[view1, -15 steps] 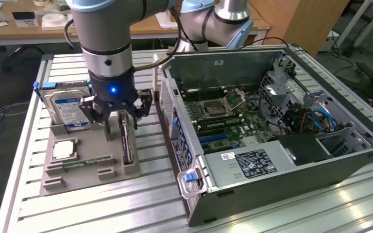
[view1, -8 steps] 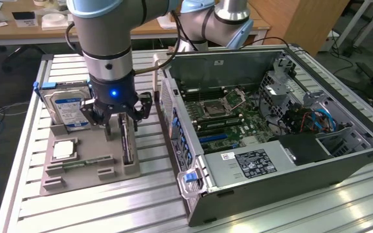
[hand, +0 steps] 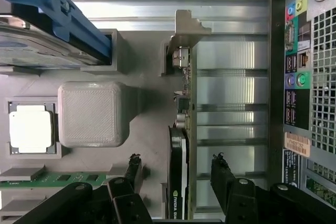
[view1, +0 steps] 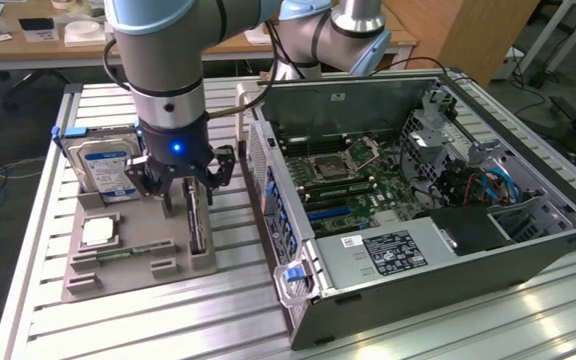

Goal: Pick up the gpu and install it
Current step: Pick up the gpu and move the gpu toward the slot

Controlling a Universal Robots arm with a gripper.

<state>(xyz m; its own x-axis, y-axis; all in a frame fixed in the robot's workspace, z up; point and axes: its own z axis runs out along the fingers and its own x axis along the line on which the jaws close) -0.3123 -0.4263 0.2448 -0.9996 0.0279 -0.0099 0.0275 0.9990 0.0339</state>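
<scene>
Silver-grey arm vertical, wrist down; black two-finger gripper (view1: 188, 199) spread, straddling the thin dark edgewise gpu card (hand: 180, 182) in grey plastic tray (view1: 136, 221).

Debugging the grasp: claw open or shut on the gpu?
Open. The claw straddles the gpu, with a gap showing on each side of the card.

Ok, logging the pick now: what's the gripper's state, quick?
Gripper: open, one finger on either side of the gpu, with a gap showing on both sides; not holding it.
</scene>
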